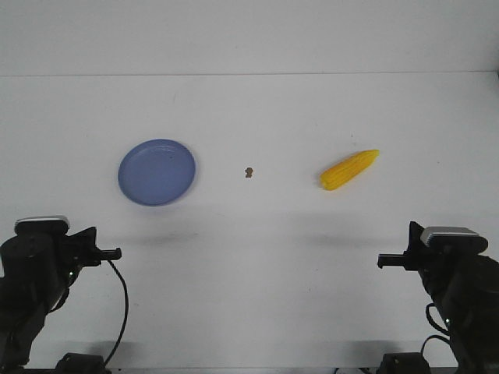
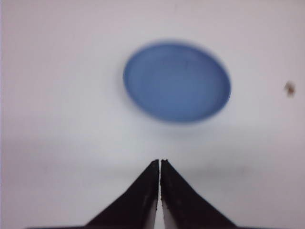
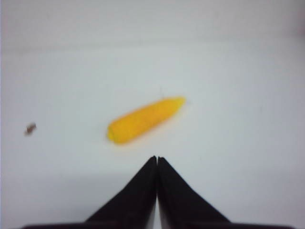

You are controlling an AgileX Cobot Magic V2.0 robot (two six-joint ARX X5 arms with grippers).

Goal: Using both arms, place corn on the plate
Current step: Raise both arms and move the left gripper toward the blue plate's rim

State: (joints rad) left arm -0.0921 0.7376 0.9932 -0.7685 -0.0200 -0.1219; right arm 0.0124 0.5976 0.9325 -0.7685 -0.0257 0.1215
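The yellow corn (image 1: 348,170) lies on the white table at the right of the middle, pointed tip towards the far right. It also shows in the right wrist view (image 3: 145,119). The blue plate (image 1: 157,172) sits empty at the left, and shows in the left wrist view (image 2: 177,81). My left gripper (image 2: 159,162) is shut and empty, well short of the plate. My right gripper (image 3: 157,159) is shut and empty, short of the corn. In the front view the left arm (image 1: 39,269) and the right arm (image 1: 452,269) are low at the near corners.
A small brown speck (image 1: 249,172) lies on the table between plate and corn. It also shows in the left wrist view (image 2: 289,88) and the right wrist view (image 3: 30,128). The table's far edge (image 1: 249,75) meets a white wall.
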